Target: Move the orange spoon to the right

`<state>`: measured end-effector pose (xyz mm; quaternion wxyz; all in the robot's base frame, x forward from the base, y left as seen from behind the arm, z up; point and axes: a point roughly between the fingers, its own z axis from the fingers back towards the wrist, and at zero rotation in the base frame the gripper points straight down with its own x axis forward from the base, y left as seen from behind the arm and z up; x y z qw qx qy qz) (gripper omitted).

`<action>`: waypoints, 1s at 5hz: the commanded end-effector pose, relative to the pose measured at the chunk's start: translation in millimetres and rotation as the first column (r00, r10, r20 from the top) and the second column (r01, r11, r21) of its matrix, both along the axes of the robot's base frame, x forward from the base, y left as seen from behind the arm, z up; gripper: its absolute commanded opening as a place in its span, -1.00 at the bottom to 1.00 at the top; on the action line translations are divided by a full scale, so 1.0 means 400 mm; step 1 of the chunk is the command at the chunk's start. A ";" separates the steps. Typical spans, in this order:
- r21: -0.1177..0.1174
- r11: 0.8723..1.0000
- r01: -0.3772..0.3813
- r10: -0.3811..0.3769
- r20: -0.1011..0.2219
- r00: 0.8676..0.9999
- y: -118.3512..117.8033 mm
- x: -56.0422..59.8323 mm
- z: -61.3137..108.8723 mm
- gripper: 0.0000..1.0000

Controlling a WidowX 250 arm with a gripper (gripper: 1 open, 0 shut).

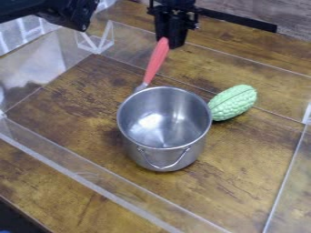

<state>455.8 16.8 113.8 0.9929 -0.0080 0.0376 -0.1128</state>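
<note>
Claw [174, 36] is at top centre, pointing straight down, closed narrow on the top end of the orange spoon [155, 60]. The spoon hangs below it, slanting down and to the left of the claw, lifted off the counter [73, 109]. Its small metal bowl end sits just at the far rim of the steel pot [163, 126]; can't tell if it's touching the rim or just behind it. The pot is below the claw, w/ the bumpy green vegetable [234, 102] below and to the claw's right, just beside the pot.

Progress, as I read it: pickup done, spoon in the air, carry underway. Left to do: get it further right, past the pot, lower it to the wood, let go. Watch the dangling end near the pot rim.
</note>
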 end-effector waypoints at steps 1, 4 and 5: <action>-0.026 1.000 0.006 -0.002 0.145 0.989 -0.120 -0.008 0.179 -1.00; -0.125 0.992 -0.035 0.046 0.089 0.995 -0.273 -0.004 0.128 -1.00; -0.146 0.989 -0.018 0.028 0.063 0.998 -0.264 -0.004 0.129 -1.00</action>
